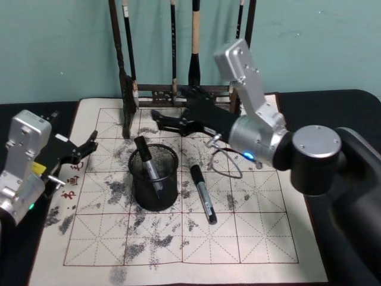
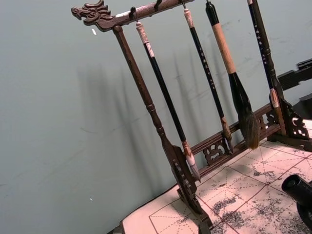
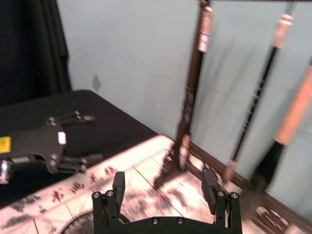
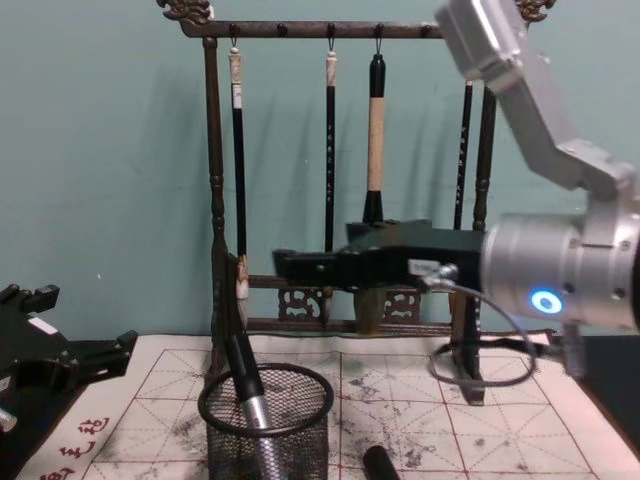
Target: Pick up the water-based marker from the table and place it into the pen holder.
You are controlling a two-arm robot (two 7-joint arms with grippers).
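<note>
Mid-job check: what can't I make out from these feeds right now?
Standing marker: its lower end is lost in the dark mesh of the pen holder, head view.
Lying marker: the chest view's bottom edge cuts off all but one end.
Base of the pen holder: cut off by the chest view's bottom edge.

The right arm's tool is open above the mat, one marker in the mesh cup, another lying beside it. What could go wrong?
1. The right tool, open, hangs close to the brush rack; a swing or lift could knock its hanging brushes.
2. The loose marker lies on the mat close beside the pen holder; the descending tool could bump it and spill the leaning marker.
The left tool is parked open at the mat's left edge.
</note>
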